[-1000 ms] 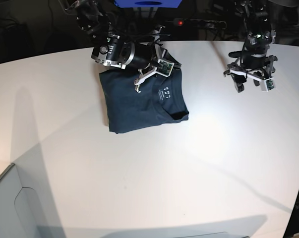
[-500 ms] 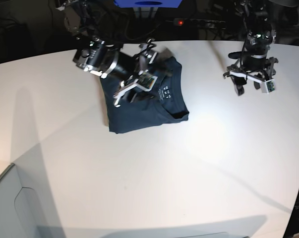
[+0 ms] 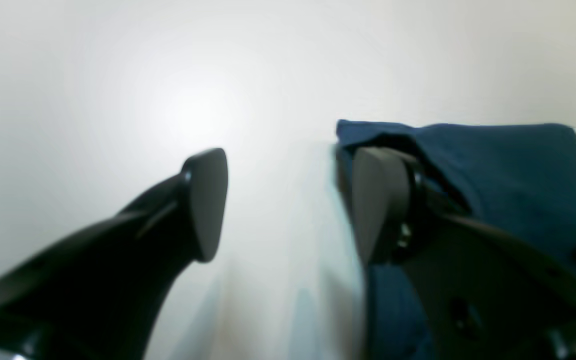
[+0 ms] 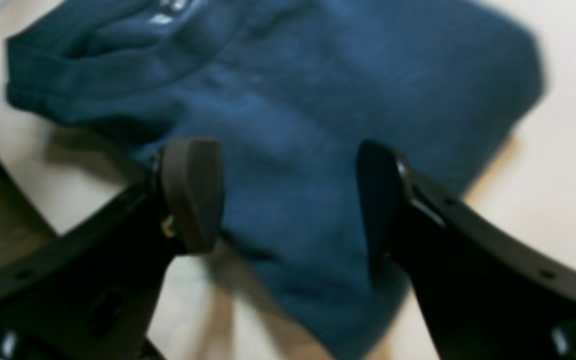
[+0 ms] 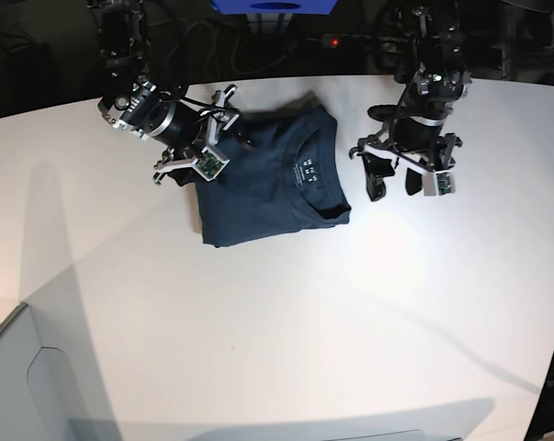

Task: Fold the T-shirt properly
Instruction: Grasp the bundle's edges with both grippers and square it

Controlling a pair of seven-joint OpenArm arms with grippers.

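The dark navy T-shirt point(image 5: 263, 188) lies folded into a compact rectangle on the white table point(image 5: 286, 322), collar and pale label print facing up. My right gripper point(image 5: 203, 140) is open and empty at the shirt's far left edge. In the right wrist view its jaws point(image 4: 285, 200) stand apart well above the blue cloth point(image 4: 318, 95). My left gripper point(image 5: 393, 184) is open and empty over bare table just right of the shirt. In the left wrist view point(image 3: 288, 200) the shirt point(image 3: 508, 170) lies behind its right finger point(image 3: 378, 200).
A pale grey bin edge point(image 5: 10, 367) stands at the front left corner. Cables and a power strip with a red light point(image 5: 333, 41) lie behind the table's far edge. A blue box point(image 5: 273, 5) sits at the back centre.
My right gripper has drawn back to the left, off the collar area to the shirt's left edge. My left arm has moved sideways, close to the shirt's right side.
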